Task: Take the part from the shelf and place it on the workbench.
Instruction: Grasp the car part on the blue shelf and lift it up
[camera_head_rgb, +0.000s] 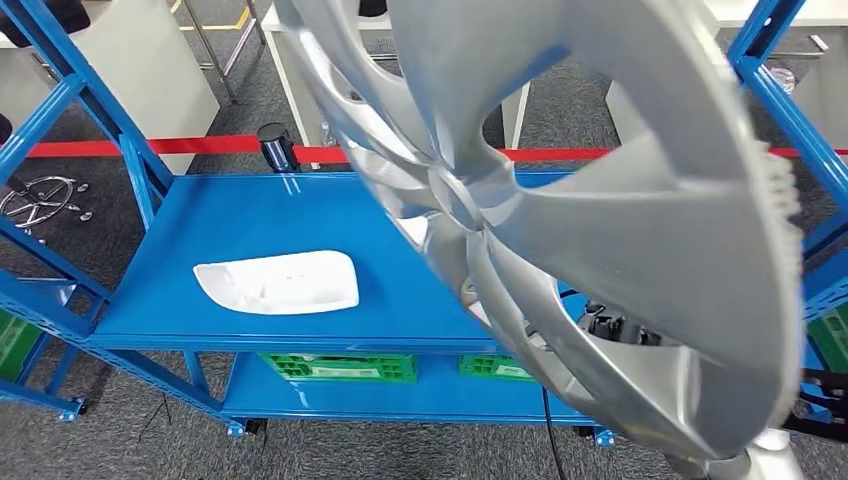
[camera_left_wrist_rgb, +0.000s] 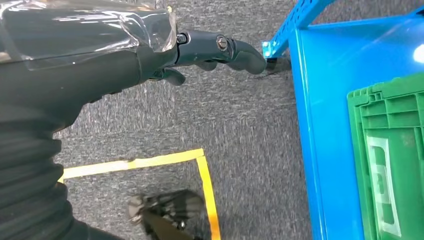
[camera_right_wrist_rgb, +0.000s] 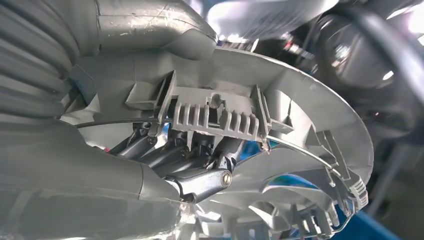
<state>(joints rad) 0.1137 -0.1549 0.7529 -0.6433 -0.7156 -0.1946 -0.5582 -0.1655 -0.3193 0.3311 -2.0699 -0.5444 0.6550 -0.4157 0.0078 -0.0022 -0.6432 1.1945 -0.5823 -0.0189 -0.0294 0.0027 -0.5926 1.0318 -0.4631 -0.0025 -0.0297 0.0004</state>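
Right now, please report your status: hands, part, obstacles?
Right hand grips silver plastic wheel cover, lifted off blue metal shelf. Left hand holds nothing. Cover blocks head view.

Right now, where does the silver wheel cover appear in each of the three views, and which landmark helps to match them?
Head view: the silver wheel cover fills the centre and right, close to the camera, above the blue shelf.
Left wrist view: not in it; the left hand hangs over grey carpet.
Right wrist view: its ribbed back crosses the middle, gripped by the right hand.
Shared landmark: the blue shelf.
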